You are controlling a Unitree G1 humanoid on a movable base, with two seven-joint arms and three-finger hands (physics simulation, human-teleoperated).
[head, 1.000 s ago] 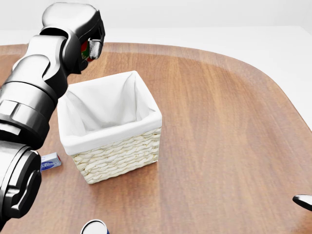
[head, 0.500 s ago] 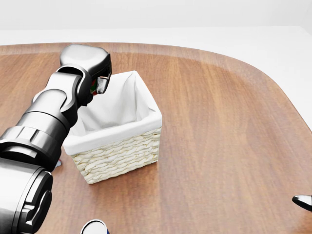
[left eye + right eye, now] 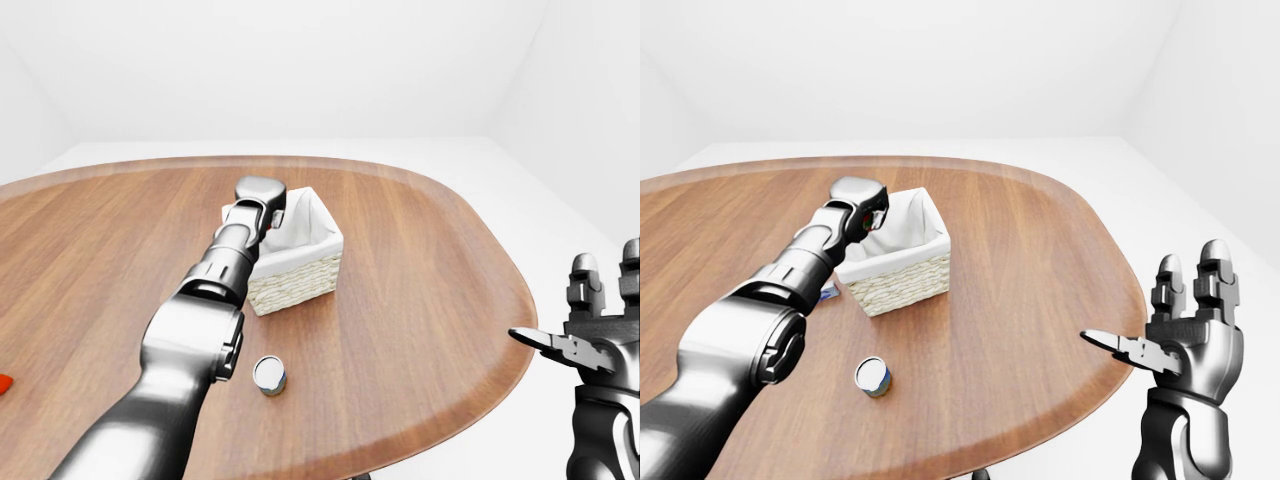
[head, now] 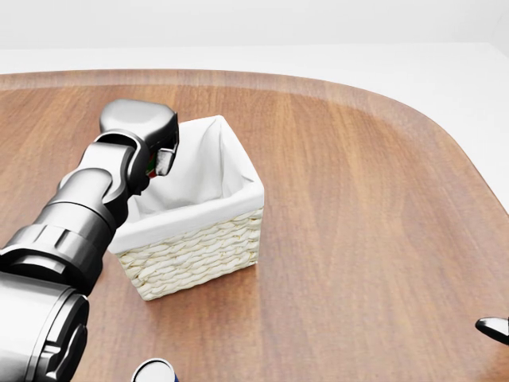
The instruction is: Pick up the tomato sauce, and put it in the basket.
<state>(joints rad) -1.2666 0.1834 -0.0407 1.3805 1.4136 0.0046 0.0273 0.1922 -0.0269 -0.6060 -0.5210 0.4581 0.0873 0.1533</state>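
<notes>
My left hand (image 4: pixel 159 159) is shut on the tomato sauce (image 4: pixel 149 165), of which only a red and green sliver shows between the fingers. The hand hangs over the left inner side of the wicker basket (image 4: pixel 199 243), which has a white cloth liner, at about rim height. The same hold shows in the right-eye view (image 3: pixel 873 217). My right hand (image 3: pixel 1145 315) is open and empty, held up off the table's right edge; only a fingertip (image 4: pixel 493 326) of it shows in the head view.
A small can with a blue and white lid (image 3: pixel 873 376) lies on the wooden table (image 4: pixel 358 199) below the basket. A blue and white box (image 3: pixel 828 292) lies left of the basket. A red thing (image 3: pixel 3 383) shows at the left edge.
My left hand has come down and to the right with the sauce, from above the basket's upper-left corner to its left inner side. The right hand has not moved.
</notes>
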